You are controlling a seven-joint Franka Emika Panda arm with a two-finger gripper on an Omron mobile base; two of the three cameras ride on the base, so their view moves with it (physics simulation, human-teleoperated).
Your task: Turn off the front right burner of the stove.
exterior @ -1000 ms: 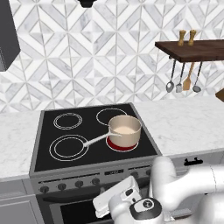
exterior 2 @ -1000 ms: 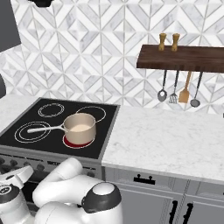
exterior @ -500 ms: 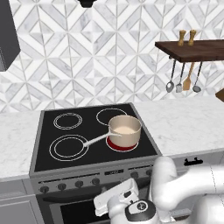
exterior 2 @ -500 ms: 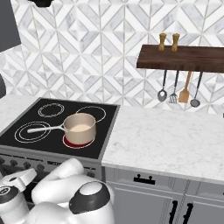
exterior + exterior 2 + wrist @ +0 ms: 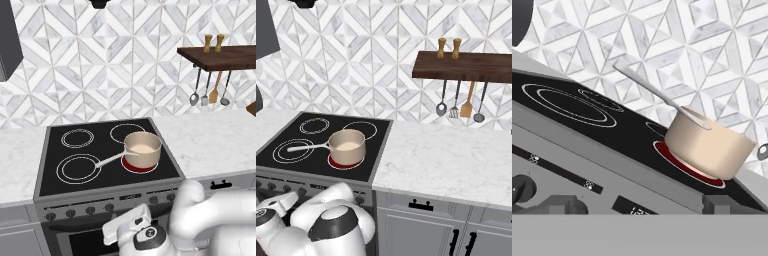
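Note:
The stove (image 5: 107, 148) has a black glass top with a row of dark knobs (image 5: 109, 207) along its front panel. The front right burner (image 5: 137, 167) glows red under a beige saucepan (image 5: 143, 149), whose long handle points left. My gripper (image 5: 642, 206) hangs low in front of the control panel. It is open, its fingertips (image 5: 558, 204) wide apart with nothing between them. The hand view looks up over the panel at the red burner (image 5: 682, 162), the saucepan (image 5: 707, 145) and one knob (image 5: 521, 187) at lower left. My hand (image 5: 124, 229) sits below the knob row.
Marble counter (image 5: 210, 145) runs on both sides of the stove. A wooden shelf (image 5: 466, 65) on the right holds two shakers, with utensils (image 5: 456, 102) hanging beneath. Grey cabinet drawers (image 5: 421, 220) stand right of the oven. My bulky white arm (image 5: 331, 225) sits before the oven door.
The arm's elbow joint has swung slightly left, and the hand has edged a little up toward the knob panel. The saucepan and the red burner are unchanged.

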